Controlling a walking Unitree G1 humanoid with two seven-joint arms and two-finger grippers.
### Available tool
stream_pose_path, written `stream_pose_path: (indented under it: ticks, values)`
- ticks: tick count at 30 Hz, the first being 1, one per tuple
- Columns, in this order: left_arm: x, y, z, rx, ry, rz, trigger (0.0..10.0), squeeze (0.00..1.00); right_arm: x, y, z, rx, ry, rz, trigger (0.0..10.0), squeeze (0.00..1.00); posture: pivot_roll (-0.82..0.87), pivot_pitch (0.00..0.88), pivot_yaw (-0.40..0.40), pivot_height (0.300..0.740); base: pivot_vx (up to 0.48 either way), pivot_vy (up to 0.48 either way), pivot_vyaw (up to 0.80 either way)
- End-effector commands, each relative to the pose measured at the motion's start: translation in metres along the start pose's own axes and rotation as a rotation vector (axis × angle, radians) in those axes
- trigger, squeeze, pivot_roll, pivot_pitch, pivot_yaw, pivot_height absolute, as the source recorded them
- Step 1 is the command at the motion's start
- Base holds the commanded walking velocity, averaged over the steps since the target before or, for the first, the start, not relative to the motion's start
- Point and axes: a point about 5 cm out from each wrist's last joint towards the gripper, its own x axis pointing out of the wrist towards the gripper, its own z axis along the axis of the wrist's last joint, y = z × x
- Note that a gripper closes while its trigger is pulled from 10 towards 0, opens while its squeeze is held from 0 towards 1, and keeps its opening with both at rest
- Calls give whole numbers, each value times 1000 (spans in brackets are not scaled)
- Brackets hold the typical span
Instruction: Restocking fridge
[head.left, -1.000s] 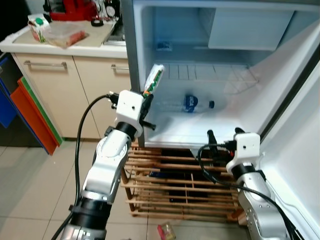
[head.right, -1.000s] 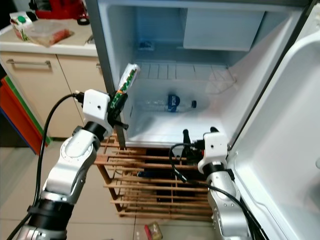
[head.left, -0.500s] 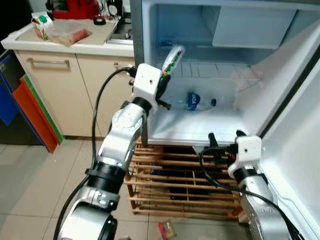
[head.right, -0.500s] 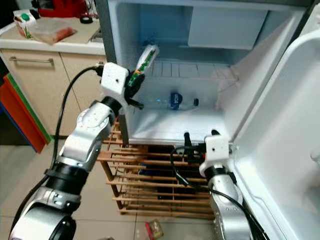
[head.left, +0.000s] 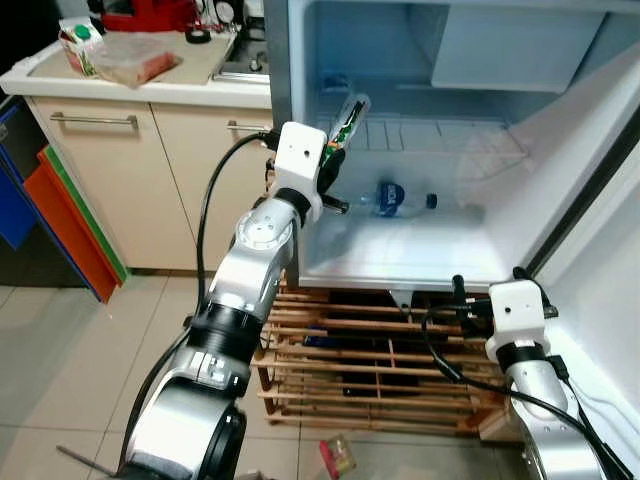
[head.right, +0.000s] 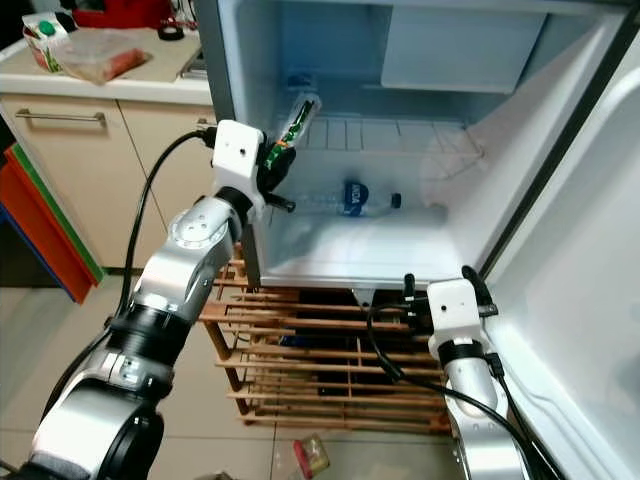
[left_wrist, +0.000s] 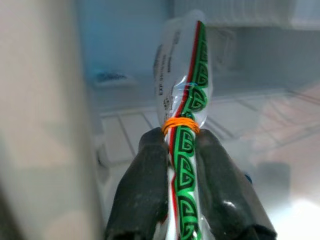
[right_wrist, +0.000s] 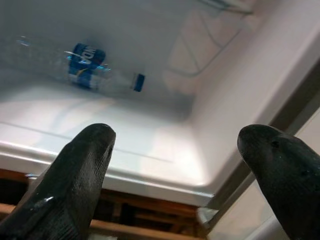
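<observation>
My left gripper (head.left: 333, 160) is shut on a clear plastic packet (head.left: 349, 113) printed in green and red and tied with an orange rubber band (left_wrist: 180, 122). It holds the packet upright just inside the open fridge's left wall, beside the front of the wire shelf (head.left: 440, 135). The packet (left_wrist: 186, 85) rises between the two black fingers (left_wrist: 145, 185). A water bottle (head.left: 392, 200) with a blue label lies on its side on the fridge floor (right_wrist: 125, 135). My right gripper (head.left: 487, 284) stands open, nothing between its fingers, low before the fridge's front lip.
The fridge door (head.left: 605, 290) stands open on the right. A wooden slatted rack (head.left: 370, 370) sits under the fridge, and a small packet (head.left: 336, 456) lies on the tiled floor. At left, a counter (head.left: 150, 90) holds a carton (head.left: 78, 45) and a food container (head.left: 135, 62).
My left arm has carried the packet up and to the right, from outside the fridge's left edge to just inside it. The right gripper sits lower and further right, still open.
</observation>
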Motion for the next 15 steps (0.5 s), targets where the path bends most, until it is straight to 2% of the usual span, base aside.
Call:
stream_pose_path:
  ticks: [1,2,5,8,12,15]
  values:
    - [7,3,20,-8,-67,20,10000,0,2,-3,5,-5,-25,-29,10000,0,-119,0,28,740,0,0,0]
    - [14,-5,28,-25,-74,0,10000,0,3,1,8,35,-34,-19,10000,0,-123,0,33,740,0,0,0]
    - [21,-13,33,-52,-72,-14,10000,0,3,11,18,156,-75,31,10000,0,-131,0,43,740,0,0,0]
    - [30,-21,36,-107,-53,-11,10000,0,0,31,34,292,-115,158,10000,0,-139,0,50,740,0,0,0]
    - [40,-28,47,-153,-39,-11,10000,0,-9,43,39,315,-111,286,10000,0,-165,0,61,740,0,0,0]
    - [44,-33,54,-173,-42,-17,10000,0,-14,44,37,308,-100,315,10000,0,-181,0,68,740,0,0,0]
